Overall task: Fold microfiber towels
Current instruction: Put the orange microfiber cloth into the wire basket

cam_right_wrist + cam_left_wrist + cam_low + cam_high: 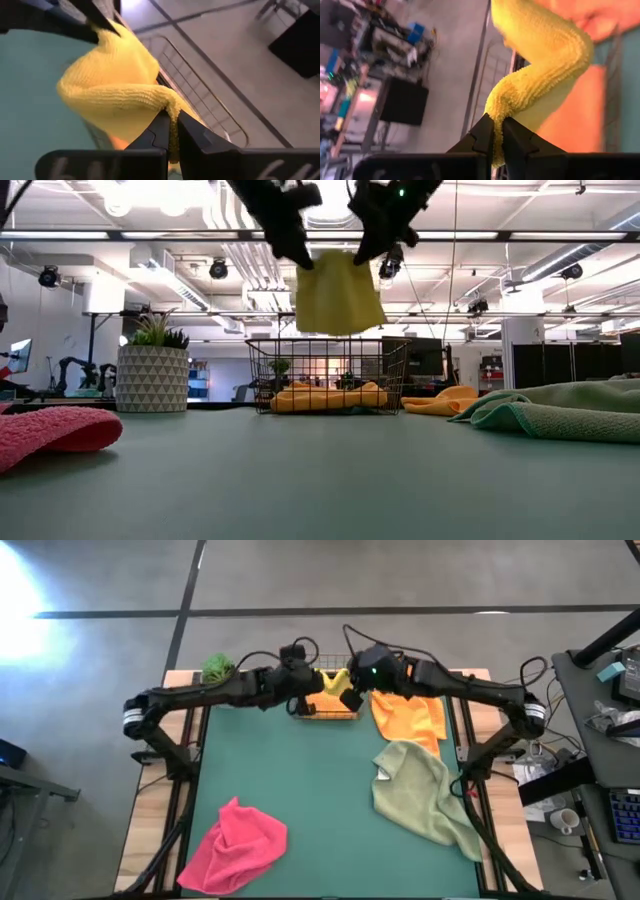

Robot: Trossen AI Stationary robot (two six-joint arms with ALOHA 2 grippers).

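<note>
A yellow towel point(338, 295) hangs folded in the air above the wire basket point(328, 375) at the table's far edge. My left gripper point(305, 678) is shut on its one top end, my right gripper point(352, 685) on the other. An orange towel point(330, 397) lies in the basket. Another orange towel point(408, 715) lies to the right of the basket. A sage green towel point(420, 790) lies at the right, a pink one point(235, 845) at the near left. The teal towel is not in view. My left gripper pinches a bunched top end of the yellow towel point(496, 111) between its two fingers. The towel is lifted clear and runs across to the other gripper. My right gripper pinches the other top end, a gathered edge point(170, 106), between its two fingers. The towel sags between both grippers and hangs down above the basket.
A potted green plant point(218, 666) stands at the far left corner, beside the basket. The green mat point(300, 770) has bare room in its middle. Desks with equipment stand beyond the table's right side.
</note>
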